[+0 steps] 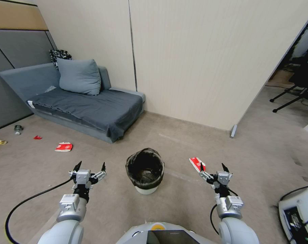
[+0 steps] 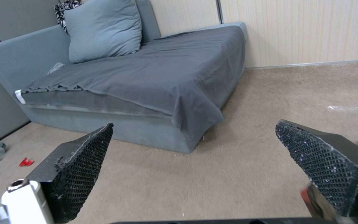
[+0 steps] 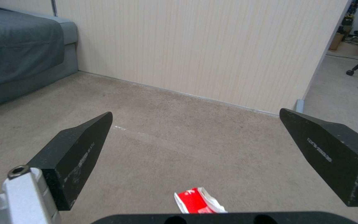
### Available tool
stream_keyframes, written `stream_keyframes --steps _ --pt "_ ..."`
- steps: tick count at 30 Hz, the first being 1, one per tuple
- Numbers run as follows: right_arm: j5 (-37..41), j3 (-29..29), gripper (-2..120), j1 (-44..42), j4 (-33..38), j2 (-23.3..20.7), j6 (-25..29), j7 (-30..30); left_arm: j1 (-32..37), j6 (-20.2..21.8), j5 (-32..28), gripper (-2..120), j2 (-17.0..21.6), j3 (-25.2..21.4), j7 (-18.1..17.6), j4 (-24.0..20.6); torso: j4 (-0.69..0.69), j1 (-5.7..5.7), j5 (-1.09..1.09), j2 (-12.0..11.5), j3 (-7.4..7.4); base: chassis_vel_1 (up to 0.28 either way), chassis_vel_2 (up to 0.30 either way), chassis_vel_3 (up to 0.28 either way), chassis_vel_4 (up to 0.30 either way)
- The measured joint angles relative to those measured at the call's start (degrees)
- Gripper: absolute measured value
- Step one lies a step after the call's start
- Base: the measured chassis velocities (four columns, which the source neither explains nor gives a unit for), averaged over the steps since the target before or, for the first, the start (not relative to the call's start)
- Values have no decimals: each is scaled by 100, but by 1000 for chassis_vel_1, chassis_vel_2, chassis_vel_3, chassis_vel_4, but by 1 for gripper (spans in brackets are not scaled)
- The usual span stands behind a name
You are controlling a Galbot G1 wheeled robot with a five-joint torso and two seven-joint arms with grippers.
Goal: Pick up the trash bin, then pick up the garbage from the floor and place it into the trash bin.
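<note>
Carpet floor (image 1: 181, 149): trash bin (image 1: 145, 170), cartons (image 1: 63, 146), sofa (image 1: 86, 105).

A grey sofa (image 1: 82, 108) is standing against the wall (image 1: 194, 61) at the room's left, a dark grey sheet (image 2: 154, 81) draping over its seat and down its front edge. A blue-grey pillow (image 1: 79, 76) is leaning at its back, with a black-and-white patterned cushion (image 1: 60, 54) peeking out behind. Beige carpet (image 1: 181, 142) is covering the floor. The pale, finely striped wall is ending at the right, where office chair legs (image 1: 289, 96) are showing beyond.
</note>
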Motion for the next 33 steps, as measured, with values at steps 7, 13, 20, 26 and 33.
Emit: stream_keyframes --steps 7,13,20,26,33 --pt "0 3 100 3 0 0 35 14 -31 33 -30 100 70 -11 84 25 -1 0 0 0 0 -100 105 108 -106" --pt "11 7 100 18 1 0 71 11 -319 612 -202 100 250 55 221 1 0 0 -1 0 0 -8 5 12 -5" --pt "157 1 100 279 -129 0 -204 109 -547 1532 -590 100 562 231 207 -127 -1 0 -1 0 0 0 0 0 0" --pt "224 -94 100 544 -380 -1 -501 107 -719 2103 -938 100 933 432 94 -206 1 0 -1 0 0 0 0 0 0" --pt "233 -111 100 627 -708 -1 -500 142 -1048 2691 -1259 100 1195 1336 -401 -99 0 0 -1 0 0 0 0 0 0"
